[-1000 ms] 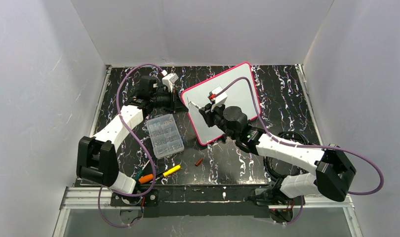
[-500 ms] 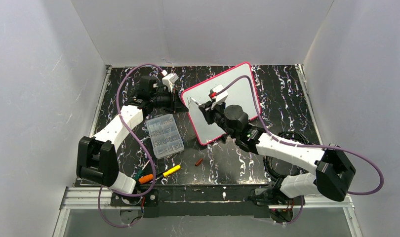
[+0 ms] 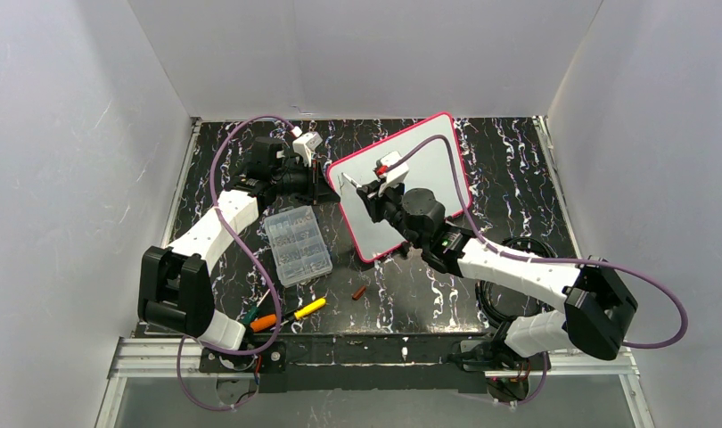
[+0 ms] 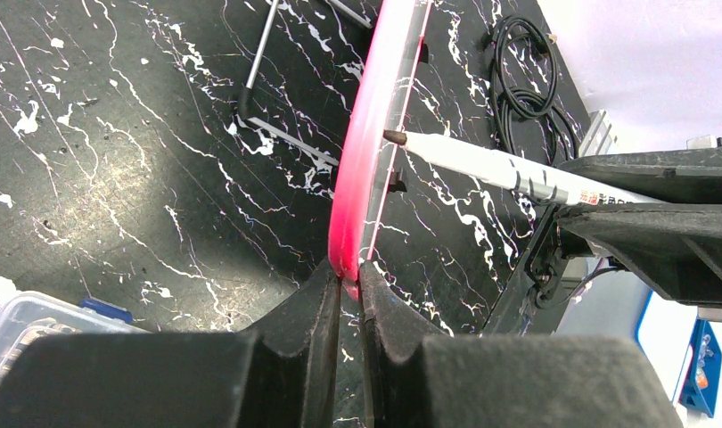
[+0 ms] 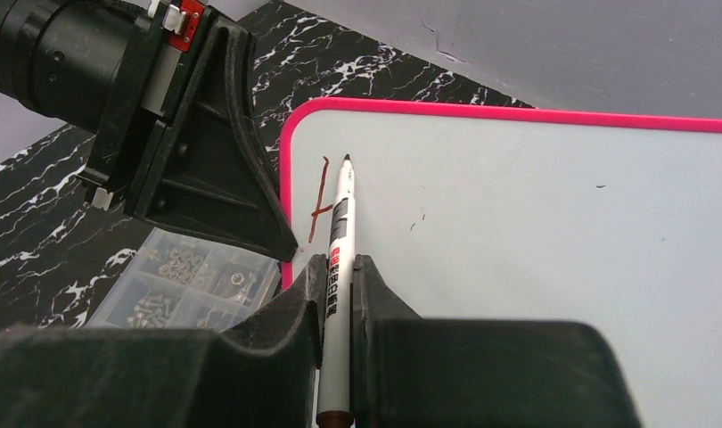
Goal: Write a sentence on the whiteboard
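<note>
The whiteboard [image 3: 429, 165], white with a pink-red rim, stands tilted on the black marble table. My left gripper [image 4: 349, 275] is shut on its pink edge [image 4: 368, 160] at the left side. My right gripper [image 5: 338, 267] is shut on a white marker [image 5: 340, 267]. The marker's tip [image 5: 347, 159] is at the board's top left corner [image 5: 518, 232]. Of the sentence, one brownish-red stroke with a short crossbar [image 5: 320, 203] shows next to the tip. In the left wrist view the marker's tip [image 4: 395, 137] is touching the board's face.
A clear plastic organizer box [image 3: 297, 243] of small hardware lies left of the board. A small red cap [image 3: 359, 292] and screwdrivers with yellow [image 3: 309, 308] and orange [image 3: 263, 322] handles lie near the front. A coiled black cable [image 3: 509, 276] lies at the right.
My right gripper has barely moved, with the marker still at the board's top left corner. The left gripper and the board have not moved.
</note>
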